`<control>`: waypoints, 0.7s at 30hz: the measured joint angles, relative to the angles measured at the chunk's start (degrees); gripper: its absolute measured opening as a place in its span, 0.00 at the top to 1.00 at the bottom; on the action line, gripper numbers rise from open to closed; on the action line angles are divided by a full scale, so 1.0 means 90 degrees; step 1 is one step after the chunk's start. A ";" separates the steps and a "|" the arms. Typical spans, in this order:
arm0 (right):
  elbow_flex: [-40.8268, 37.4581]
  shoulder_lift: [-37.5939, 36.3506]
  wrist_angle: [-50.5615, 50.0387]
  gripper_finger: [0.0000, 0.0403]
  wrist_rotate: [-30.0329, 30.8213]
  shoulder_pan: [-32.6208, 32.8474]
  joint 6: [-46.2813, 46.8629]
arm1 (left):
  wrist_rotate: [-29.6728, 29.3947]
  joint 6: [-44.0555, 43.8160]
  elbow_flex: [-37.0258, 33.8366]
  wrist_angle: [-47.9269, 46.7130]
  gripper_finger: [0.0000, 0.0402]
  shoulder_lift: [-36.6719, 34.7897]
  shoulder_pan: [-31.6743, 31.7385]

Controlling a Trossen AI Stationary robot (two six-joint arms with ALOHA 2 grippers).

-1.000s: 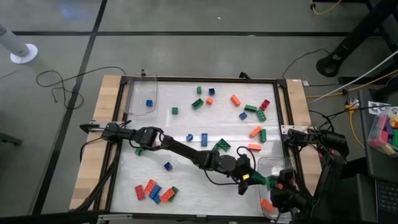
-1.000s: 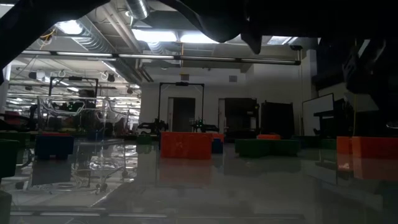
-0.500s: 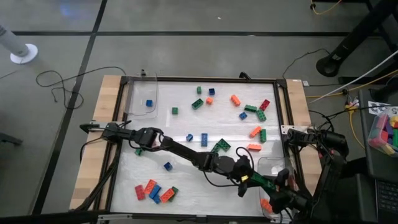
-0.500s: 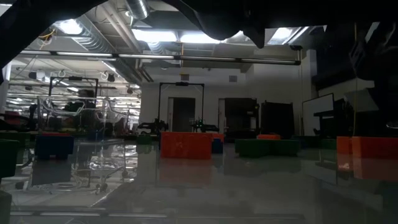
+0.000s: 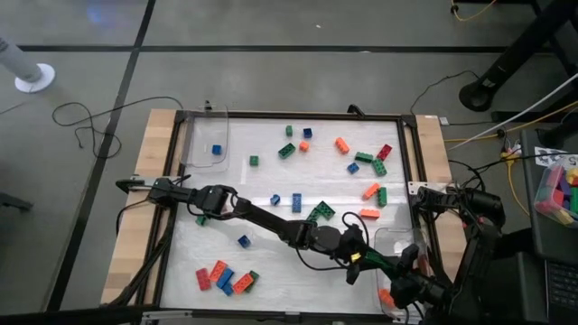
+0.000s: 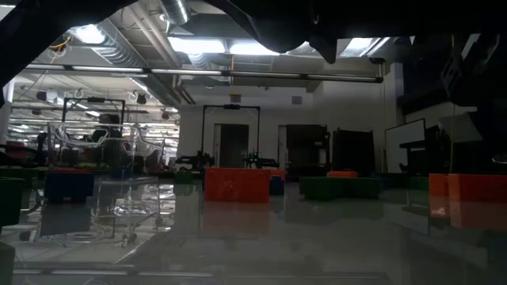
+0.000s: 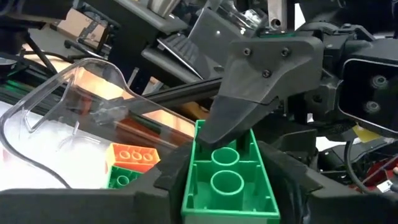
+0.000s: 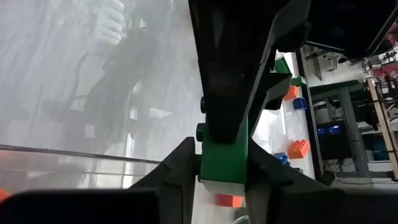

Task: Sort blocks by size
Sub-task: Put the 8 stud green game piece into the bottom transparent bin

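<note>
High cam: straight down, far enough to frame the whole table plus floor around it. Low cam: table-top height, level across the surface into the room; nearest bricks loom large. Left wrist cam: very close, facing the clear bin at 5 o'clock of the table. Right wrist cam: very close too. Both wrist views share the same green block, also visible from high cam.

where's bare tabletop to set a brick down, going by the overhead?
Free: the wide patch between the lone blue brick and the clear bin on the left, and the strip between the bottom-left cluster and the left gripper. Crowded: the upper right around the red brick, and where both grippers meet over the green brick.
</note>
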 joint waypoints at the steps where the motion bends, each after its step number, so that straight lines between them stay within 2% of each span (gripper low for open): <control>1: 0.0011 0.0000 0.0014 0.76 -0.0056 -0.0001 0.0012 | 0.0024 0.0071 0.0000 -0.0041 0.62 0.0000 0.0009; 6: 0.0194 0.0000 0.0031 0.77 -0.0429 -0.0036 0.0085 | 0.0233 0.0491 0.0002 -0.0625 0.52 -0.0094 0.0120; 11: 0.0380 -0.0010 -0.0064 0.76 -0.1044 -0.0029 0.0122 | 0.0940 0.1086 0.0007 -0.2059 0.46 -0.0444 0.0334; 13: 0.0416 -0.0010 -0.0077 0.77 -0.1442 -0.0029 0.0087 | 0.1194 0.1117 0.0007 -0.2782 0.46 -0.0632 0.0427; 17: 0.0427 -0.0027 -0.0060 0.77 -0.2602 -0.0029 -0.0125 | 0.1227 0.1352 0.0012 -0.4152 0.46 -0.1014 0.0511; 21: 0.0427 -0.0034 -0.0061 0.72 -0.3682 -0.0024 -0.0398 | 0.1178 0.1848 0.0012 -0.5439 0.46 -0.1387 0.0508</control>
